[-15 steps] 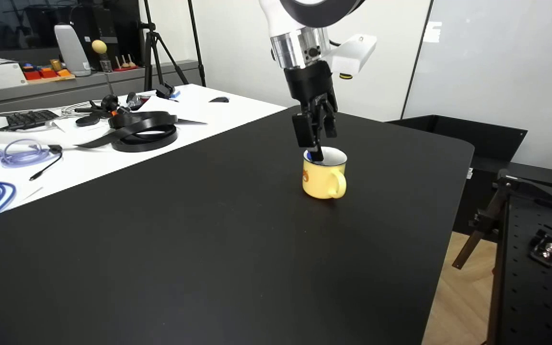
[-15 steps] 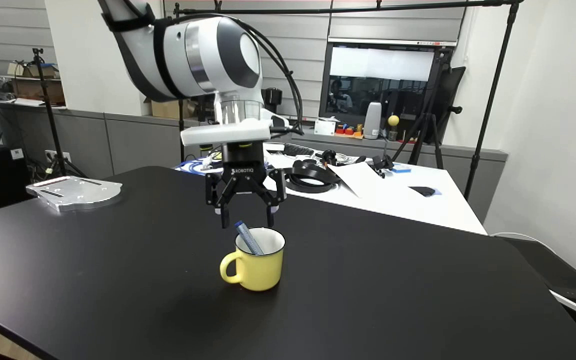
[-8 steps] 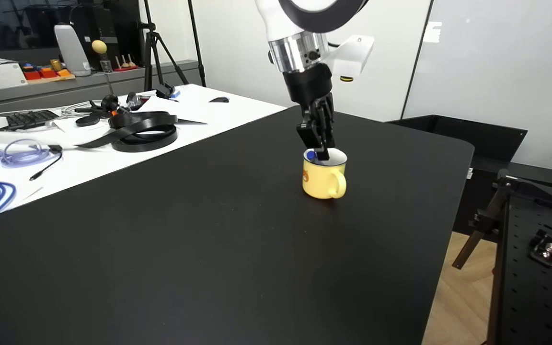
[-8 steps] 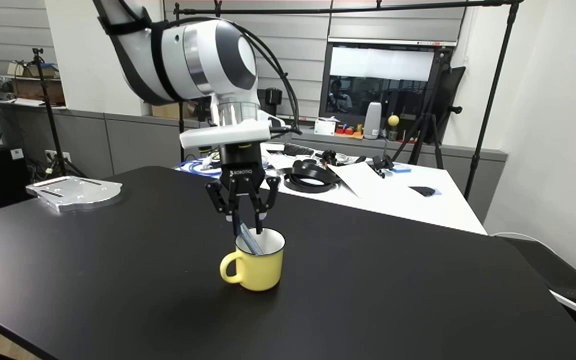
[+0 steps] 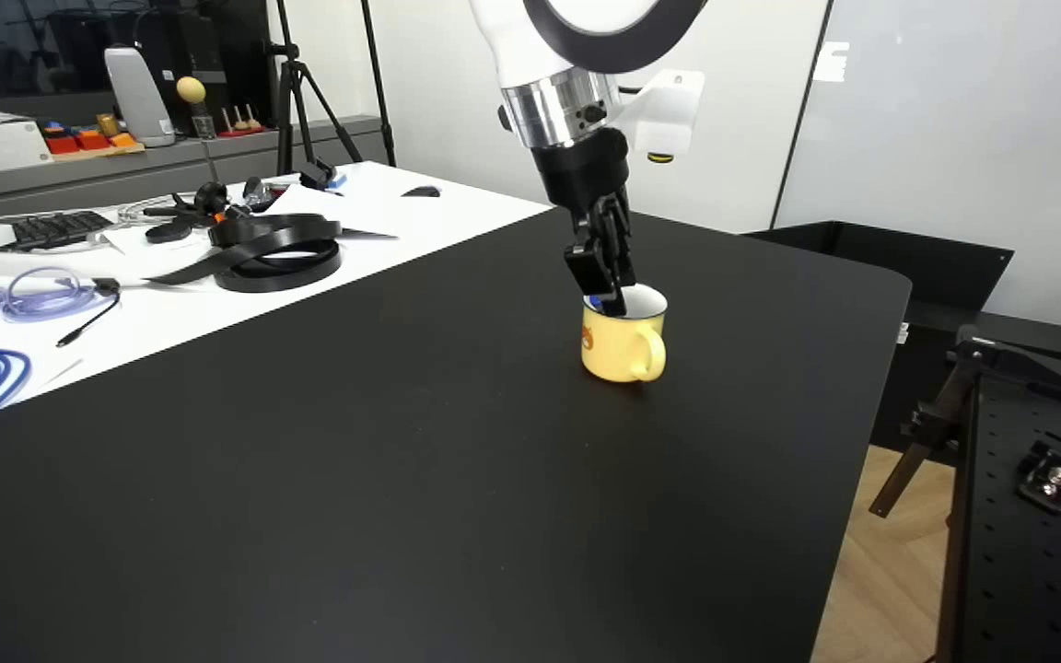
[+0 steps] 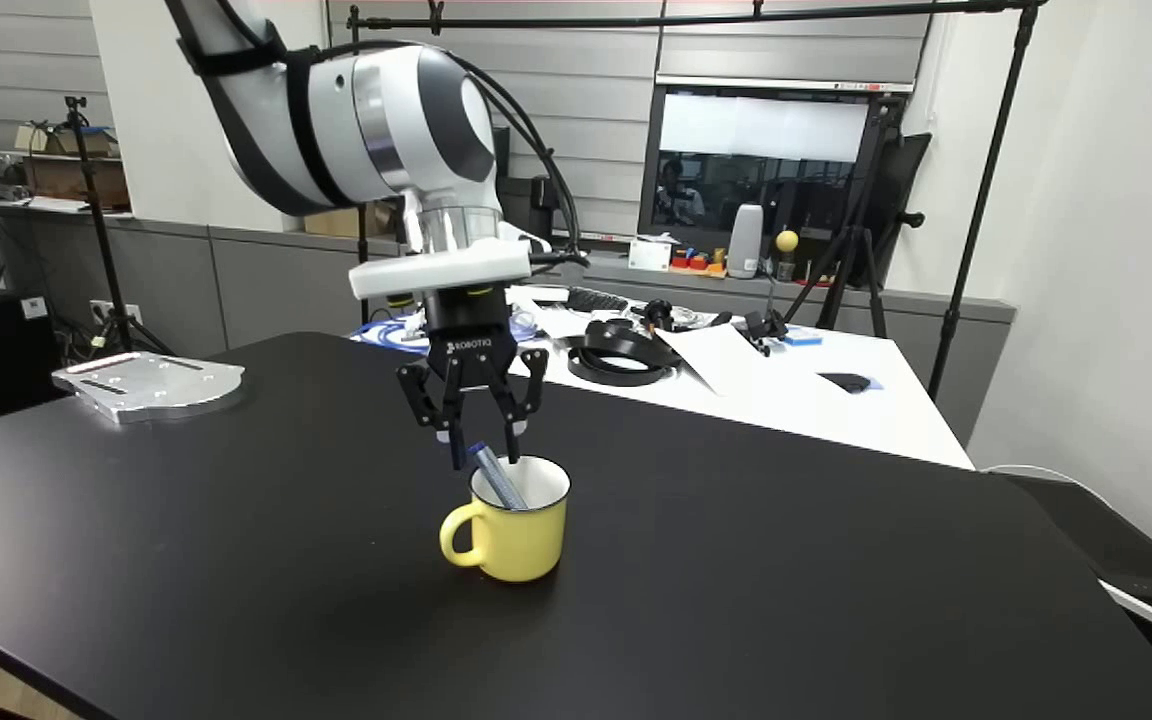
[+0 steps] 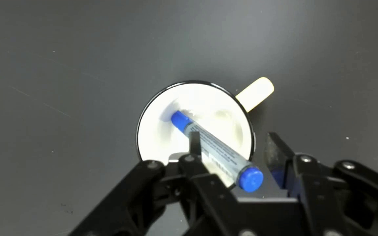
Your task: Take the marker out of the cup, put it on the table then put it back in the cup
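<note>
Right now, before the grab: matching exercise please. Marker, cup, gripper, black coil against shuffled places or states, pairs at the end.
Things
1. marker
2. cup
3. gripper
4. black coil

Places or states
A. jaws apart
B. on the white table
C. leaning, blue at both ends
D. yellow, upright on the black table

Pairs: 1-C, 2-D, 3-A, 4-B

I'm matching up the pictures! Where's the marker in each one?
In an exterior view: marker, blue end peeking out, just right of centre.
In an exterior view: marker, below and slightly left of centre.
In the wrist view: marker, right of and below centre.
Shared landmark: the cup holding it.
</note>
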Tool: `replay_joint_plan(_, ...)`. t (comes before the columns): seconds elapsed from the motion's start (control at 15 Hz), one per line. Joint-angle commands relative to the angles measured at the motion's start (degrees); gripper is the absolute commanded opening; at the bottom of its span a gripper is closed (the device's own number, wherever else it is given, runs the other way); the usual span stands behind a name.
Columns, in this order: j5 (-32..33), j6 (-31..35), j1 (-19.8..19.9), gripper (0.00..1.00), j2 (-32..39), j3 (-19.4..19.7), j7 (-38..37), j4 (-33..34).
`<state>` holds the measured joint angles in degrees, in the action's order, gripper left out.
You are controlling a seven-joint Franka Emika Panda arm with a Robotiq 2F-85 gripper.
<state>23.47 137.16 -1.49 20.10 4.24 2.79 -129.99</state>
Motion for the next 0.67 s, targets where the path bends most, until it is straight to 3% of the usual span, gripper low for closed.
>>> replay_joint_plan(0.0, 1.6, -1.3, -0.3, 0.84, -0.9, 0.1, 0.6, 0.1)
replay_joint_plan(0.2, 1.7, -1.5, -0.3, 1.0, 0.0, 0.1, 1.1, 0.6)
replay_joint_plan(0.27, 1.7, -1.5, -0.3, 0.61, 0.3, 0.1, 1.1, 0.7)
replay_joint_plan(0.4, 2.1, -1.3, -0.4, 0.65, 0.9, 0.1, 1.1, 1.1)
replay_joint_plan(0.6, 2.9, -1.0, -0.7, 0.43, 1.3, 0.1, 1.1, 1.3)
